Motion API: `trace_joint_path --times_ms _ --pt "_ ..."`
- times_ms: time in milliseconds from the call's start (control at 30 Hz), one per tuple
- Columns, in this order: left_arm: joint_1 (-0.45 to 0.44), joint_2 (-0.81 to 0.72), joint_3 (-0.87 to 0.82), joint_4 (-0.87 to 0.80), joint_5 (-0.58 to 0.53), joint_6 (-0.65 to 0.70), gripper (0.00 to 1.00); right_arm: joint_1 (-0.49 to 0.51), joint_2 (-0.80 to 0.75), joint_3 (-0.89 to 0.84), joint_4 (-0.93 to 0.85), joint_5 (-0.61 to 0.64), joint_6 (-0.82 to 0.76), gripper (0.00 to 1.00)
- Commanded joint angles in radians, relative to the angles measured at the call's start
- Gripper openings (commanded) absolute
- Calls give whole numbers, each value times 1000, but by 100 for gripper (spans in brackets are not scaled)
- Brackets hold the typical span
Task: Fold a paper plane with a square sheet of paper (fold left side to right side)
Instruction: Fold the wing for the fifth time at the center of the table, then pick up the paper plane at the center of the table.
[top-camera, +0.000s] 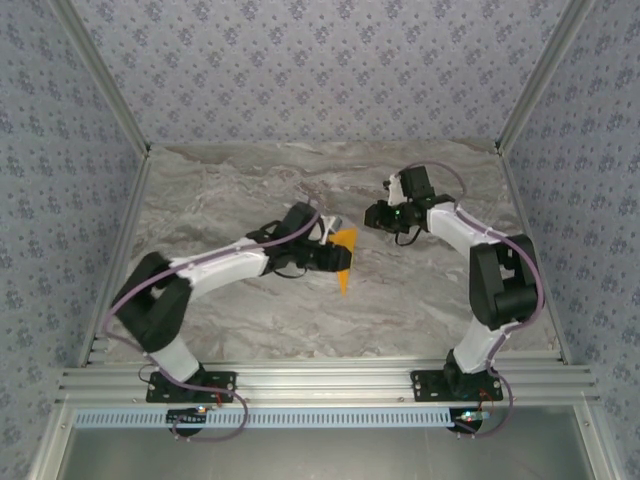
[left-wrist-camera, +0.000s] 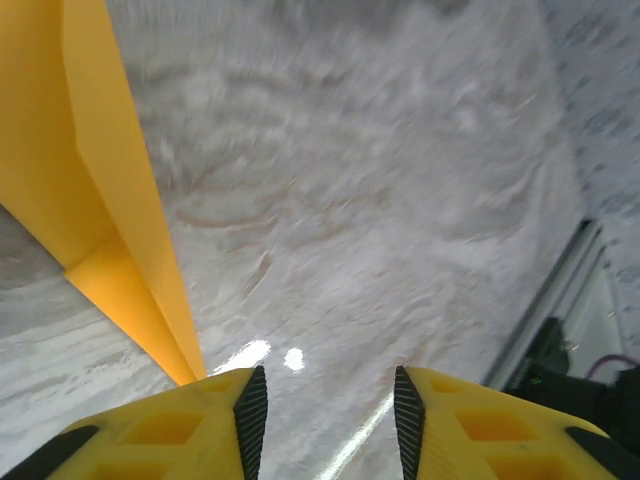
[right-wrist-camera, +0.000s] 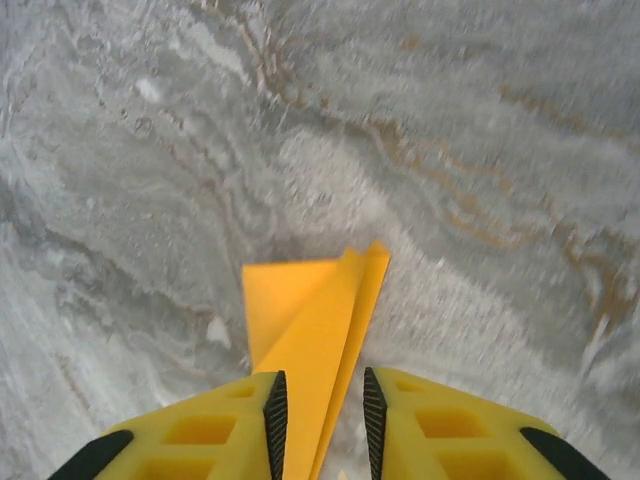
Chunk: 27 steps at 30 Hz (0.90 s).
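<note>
The paper plane, a narrow bright-orange dart with a centre crease, is at mid-table. My left gripper is over its middle. In the left wrist view the left gripper stands open with bare marble between its pads, and the plane runs along the outside of the left finger. My right gripper hovers up and to the right of the plane. In the right wrist view the right gripper is open; the plane shows between the parted pads, with a gap on its right side.
The grey marble table has aluminium rails along its left and right sides and patterned walls behind. The left wrist view shows a rail and dark arm hardware at the lower right.
</note>
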<state>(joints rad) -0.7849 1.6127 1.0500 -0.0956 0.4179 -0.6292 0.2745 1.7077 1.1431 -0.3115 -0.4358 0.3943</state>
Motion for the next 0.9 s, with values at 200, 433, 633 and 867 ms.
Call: trace_joint_path --times_ms 200,433,633,867 --pt "35 -382 -203 -180 -427 22 54 286 -38 -23 -154 381 87 65" --pt "48 -479 -290 -177 -460 -10 57 353 83 41 -204 469 129 59" --pt "49 -487 -291 -195 -482 -2 57 378 65 89 -231 462 120 12" --pt "47 -496 -291 -215 -525 -3 58 345 -108 58 -165 194 24 0"
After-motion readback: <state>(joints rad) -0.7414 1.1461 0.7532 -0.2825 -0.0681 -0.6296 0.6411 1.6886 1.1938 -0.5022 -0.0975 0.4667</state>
